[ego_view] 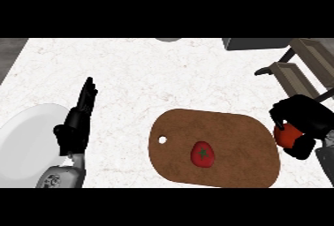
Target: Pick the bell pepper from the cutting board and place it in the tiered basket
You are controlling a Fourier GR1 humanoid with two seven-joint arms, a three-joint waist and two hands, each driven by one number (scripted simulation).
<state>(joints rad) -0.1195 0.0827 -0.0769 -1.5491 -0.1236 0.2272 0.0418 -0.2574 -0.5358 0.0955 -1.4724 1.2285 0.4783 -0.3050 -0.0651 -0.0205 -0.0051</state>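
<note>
right hand (304, 118): curled round what looks like the bell pepper (284, 135)
left hand (81, 110): straight-fingered, resting
next: lift clear, settle inside tiered basket (295, 76), then open

My right hand (306, 117) curls round the pepper (284, 135) beside the board (228, 128); my left hand (77, 120) rests open by the plate (26, 141).

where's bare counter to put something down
Bare white marble counter runs wide between the open left hand, the brown oval cutting board and the wooden tiered basket. The right edge is crowded: the right hand holds the orange-red bell pepper by the basket.
</note>
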